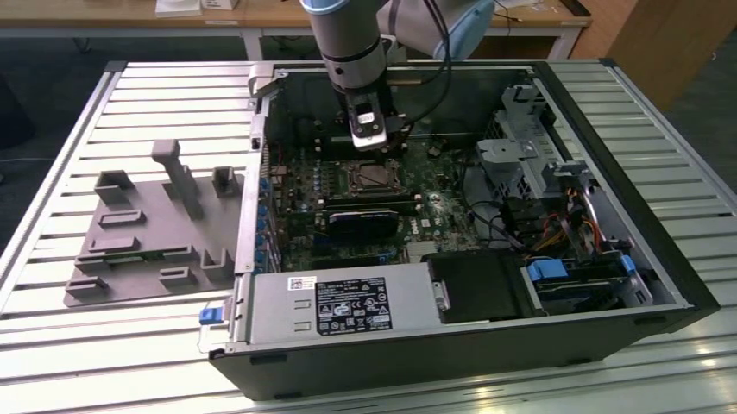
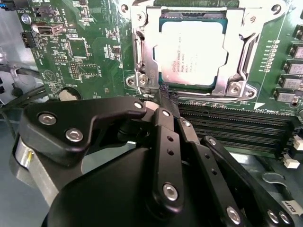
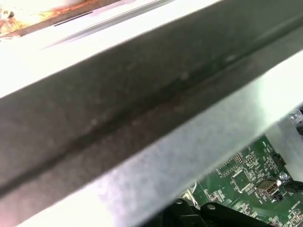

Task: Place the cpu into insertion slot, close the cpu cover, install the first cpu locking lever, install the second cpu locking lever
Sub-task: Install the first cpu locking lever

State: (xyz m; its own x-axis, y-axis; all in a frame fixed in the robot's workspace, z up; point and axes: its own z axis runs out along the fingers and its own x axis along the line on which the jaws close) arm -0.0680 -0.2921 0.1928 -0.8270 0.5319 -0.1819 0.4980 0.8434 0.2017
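Note:
The cpu (image 2: 191, 52) lies flat in the insertion slot (image 1: 371, 175) on the green board, its silver-grey face showing. The cpu cover (image 2: 236, 45), a silvery frame, lies down over it with the chip in its window. A thin metal locking lever (image 2: 137, 54) runs along one side of the cover. My gripper (image 2: 168, 97) has its black fingers pressed together, and their tips sit at the cover's corner beside that lever's end. In the exterior view the gripper (image 1: 371, 142) hangs inside the open computer case, just behind the slot.
Long black memory slots (image 2: 236, 127) run beside the socket. A black card (image 1: 362, 220), the power supply (image 1: 345, 304) and a drive cage (image 1: 541, 164) crowd the case. A grey fixture (image 1: 150, 224) lies on the slatted table. The case wall (image 3: 142, 104) is close in the first wrist view.

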